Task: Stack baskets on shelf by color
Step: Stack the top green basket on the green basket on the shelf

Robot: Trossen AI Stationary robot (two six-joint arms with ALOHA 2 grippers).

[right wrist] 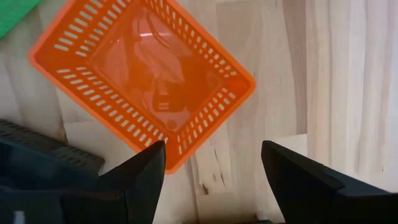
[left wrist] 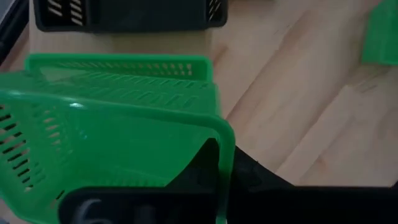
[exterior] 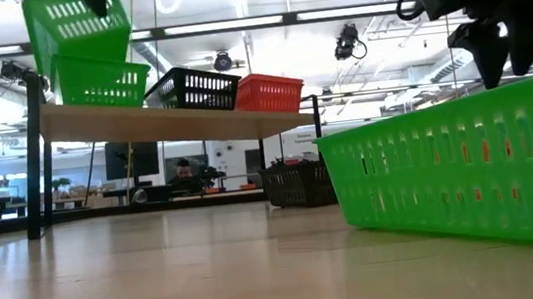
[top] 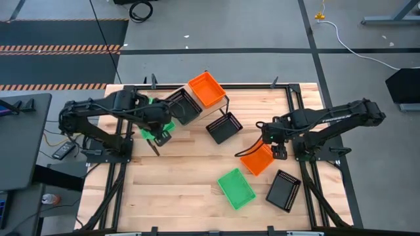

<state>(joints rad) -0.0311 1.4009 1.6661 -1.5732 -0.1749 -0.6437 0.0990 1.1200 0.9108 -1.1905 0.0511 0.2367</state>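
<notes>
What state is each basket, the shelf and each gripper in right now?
Left gripper: shut on green basket, tilted above another green basket on shelf.
Right gripper: open above orange basket lying on table.

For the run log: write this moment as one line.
left gripper: shut on green basket, tilted above green basket on shelf | right gripper: open, above orange basket on table

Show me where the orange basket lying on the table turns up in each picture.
High view: orange basket right of centre.
Low view: hidden behind the green basket.
Left wrist view: not in it.
Right wrist view: fills the middle.
Shared landmark: that green basket, its neighbour on the table.
</notes>
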